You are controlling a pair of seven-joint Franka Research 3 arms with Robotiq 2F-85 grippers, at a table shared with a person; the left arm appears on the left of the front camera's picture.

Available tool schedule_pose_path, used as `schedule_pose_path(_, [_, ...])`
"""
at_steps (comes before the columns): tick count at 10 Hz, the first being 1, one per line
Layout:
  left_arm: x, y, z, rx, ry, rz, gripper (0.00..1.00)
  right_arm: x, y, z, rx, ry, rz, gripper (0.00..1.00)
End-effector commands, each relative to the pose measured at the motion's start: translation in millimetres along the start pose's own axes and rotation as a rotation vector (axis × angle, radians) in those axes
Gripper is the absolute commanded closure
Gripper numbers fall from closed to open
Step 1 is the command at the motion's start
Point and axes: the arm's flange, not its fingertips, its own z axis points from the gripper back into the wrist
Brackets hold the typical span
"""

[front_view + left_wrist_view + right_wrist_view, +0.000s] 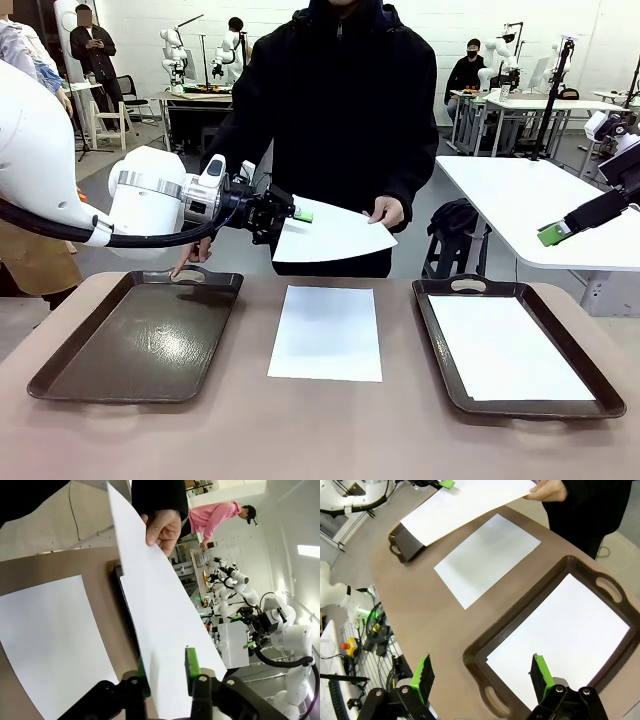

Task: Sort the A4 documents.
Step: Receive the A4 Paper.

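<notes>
Left wrist view: the held sheet (pixel 165 610) is seen passing between the fingers of the left gripper (pixel 167 662), which are set narrow around its near edge (whether it is actually pinched cannot be told). Its long axis runs away to the person's hand (pixel 162 527). It is held in the air above the desk (pixel 300 430), beside the left tray (pixel 140 340). The right gripper (pixel 481 659), fingers spread wide, is kept well apart.

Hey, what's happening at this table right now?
A person's hand holds one A4 sheet in the air while the left end effector closes around its other edge. A second sheet lies on the table beside the left tray; a third sheet lies in the right tray. The right end effector hangs open.
</notes>
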Motion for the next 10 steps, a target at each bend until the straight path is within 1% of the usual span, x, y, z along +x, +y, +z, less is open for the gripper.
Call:
schedule_pose_path(1, [3.6,1.9,-5.2,-0.003,-0.024,0.034,0.89,-0.6,0.1,-0.6,0.006,-0.001,0.005,0.0])
schedule_pose_path(2, [2.4,2.2,-4.7,0.002,-0.026,0.042,0.91,-0.6,0.1,-0.6,0.006,-0.001,0.005,0.0])
schedule_pose_path(3, [1.8,2.6,-4.1,0.003,-0.031,0.047,1.0,-0.6,0.1,-0.6,0.006,-0.001,0.005,0.0])
schedule_pose_path(7, [0.0,0.7,-5.0,-0.007,-0.036,0.035,1.0,-0.6,0.1,-0.6,0.006,-0.001,0.005,0.0])
schedule_pose_path(8, [-0.7,-3.1,-0.9,0.015,-0.012,0.005,1.0,-0.6,0.1,-0.6,0.006,-0.001,0.005,0.0])
schedule_pose_path(9, [-0.1,1.6,-0.9,0.007,-0.006,0.034,1.0,-0.6,0.1,-0.6,0.006,-0.001,0.005,0.0])
schedule_pose_path(10, [-0.1,1.6,-0.9,0.007,-0.006,0.034,1.0,-0.6,0.1,-0.6,0.006,-0.001,0.005,0.0])
